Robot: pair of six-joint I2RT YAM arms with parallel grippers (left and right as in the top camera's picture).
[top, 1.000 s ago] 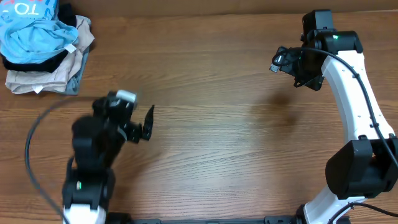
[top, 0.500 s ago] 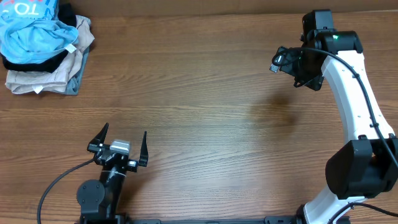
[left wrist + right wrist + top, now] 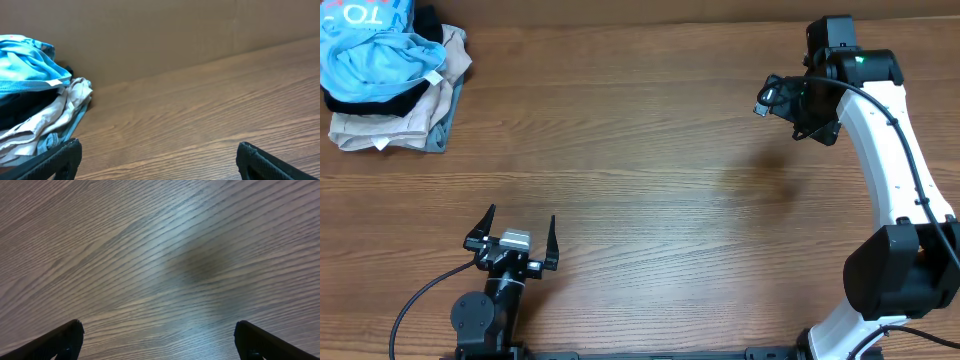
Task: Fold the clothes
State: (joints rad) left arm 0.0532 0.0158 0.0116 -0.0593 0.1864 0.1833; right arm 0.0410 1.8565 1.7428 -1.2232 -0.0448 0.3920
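The light sky-blue T-shirt [image 3: 375, 50] with white lettering lies crumpled on top of a pile at the table's far left corner. It also shows in the left wrist view [image 3: 25, 67]. My left gripper [image 3: 516, 222] is open and empty near the front edge, far from the pile, facing it [image 3: 157, 155]. My right gripper [image 3: 763, 98] is raised over the right side of the table. Its fingers are wide apart and empty over bare wood [image 3: 159, 335].
Under the blue shirt lie a black garment [image 3: 360, 100], a beige garment [image 3: 415, 115] and a grey-blue one [image 3: 442, 135]. A brown wall [image 3: 150, 30] runs along the table's far edge. The wooden table [image 3: 650, 180] spreads between the arms.
My left arm has pulled back toward the front edge and settled low, its open fingers now pointing toward the far side. The right arm has not moved.
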